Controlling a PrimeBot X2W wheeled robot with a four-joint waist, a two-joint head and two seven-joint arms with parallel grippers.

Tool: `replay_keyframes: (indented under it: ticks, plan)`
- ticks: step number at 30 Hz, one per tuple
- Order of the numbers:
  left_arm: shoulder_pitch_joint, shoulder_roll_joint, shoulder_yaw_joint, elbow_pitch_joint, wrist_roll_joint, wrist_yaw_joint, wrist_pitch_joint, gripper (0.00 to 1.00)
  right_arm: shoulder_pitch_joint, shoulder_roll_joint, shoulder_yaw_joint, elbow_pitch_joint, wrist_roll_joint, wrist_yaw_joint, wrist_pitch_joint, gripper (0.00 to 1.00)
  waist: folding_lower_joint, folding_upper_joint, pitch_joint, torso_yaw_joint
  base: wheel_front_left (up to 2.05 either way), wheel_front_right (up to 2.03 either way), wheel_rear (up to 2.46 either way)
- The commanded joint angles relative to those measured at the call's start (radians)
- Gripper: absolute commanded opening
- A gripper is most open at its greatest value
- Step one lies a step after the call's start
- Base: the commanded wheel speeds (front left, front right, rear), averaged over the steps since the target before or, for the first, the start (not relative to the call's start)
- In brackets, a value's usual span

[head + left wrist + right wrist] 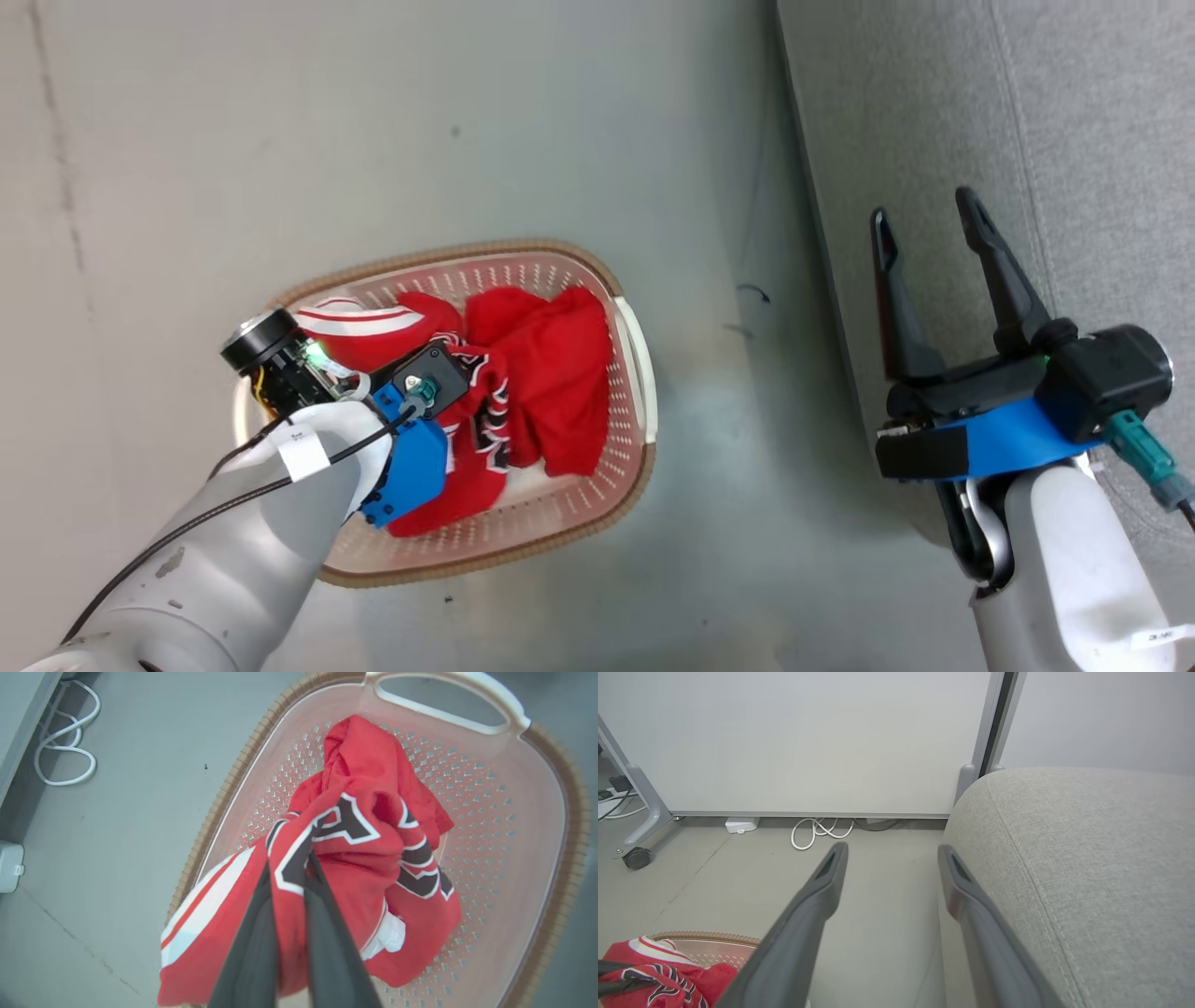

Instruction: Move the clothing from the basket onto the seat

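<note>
**Pinch is on, nothing's on the sofa [1074,140] yet**

Left end effector [289,868] is down in the basket [560,551], fingers squeezed narrow on a fold of the jersey [355,858] right by the lettering. I'd guess that's so a lift drags the whole thing up. The plain red garment [551,373] lies against it, also in the basket. Right end effector [922,210] hangs wide and empty by the sofa edge, probably parked out of the way.

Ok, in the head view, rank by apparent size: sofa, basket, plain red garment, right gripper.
1. sofa, though cropped by the frame.
2. basket.
3. plain red garment and right gripper: they look alike, and the gripper is nearer the camera, so left unranked.
</note>
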State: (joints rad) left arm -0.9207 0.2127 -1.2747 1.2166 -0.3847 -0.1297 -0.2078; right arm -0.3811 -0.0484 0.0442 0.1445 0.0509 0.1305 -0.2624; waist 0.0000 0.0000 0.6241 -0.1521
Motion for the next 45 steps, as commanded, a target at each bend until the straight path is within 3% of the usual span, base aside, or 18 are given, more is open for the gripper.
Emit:
replay_keyframes:
  ticks: [1, 12, 37, 45]
  plan:
    - [0.008, -0.004, 0.009, 0.002, -0.009, -0.001, -0.013, 0.0, 0.015, -0.004, -0.003, 0.003, -0.003, 0.0, -0.004, 1.0, 0.0, 0.0, -0.053, 0.031, 0.0, 0.0, 0.0]
    - [0.078, -0.035, 0.136, -0.066, -0.126, 0.02, -0.059, 0.0, 0.094, -0.004, -0.019, 0.027, -0.002, 0.0, -0.004, 1.0, 0.0, 0.0, -0.23, 0.088, 0.0, 0.0, 0.0]
    - [0.199, -0.017, 0.455, -0.516, -0.086, 0.054, -0.059, 0.0, 0.228, -0.004, -0.03, 0.037, 0.003, 0.0, -0.004, 1.0, 0.0, 0.0, -0.454, 0.174, 0.0, 0.0, 0.0]
    - [0.226, -0.017, 0.503, -0.609, -0.053, 0.055, -0.059, 0.0, 0.249, -0.004, -0.028, 0.038, 0.008, 0.0, -0.004, 1.0, 0.0, 0.0, -0.486, 0.179, 0.0, 0.0, 0.0]
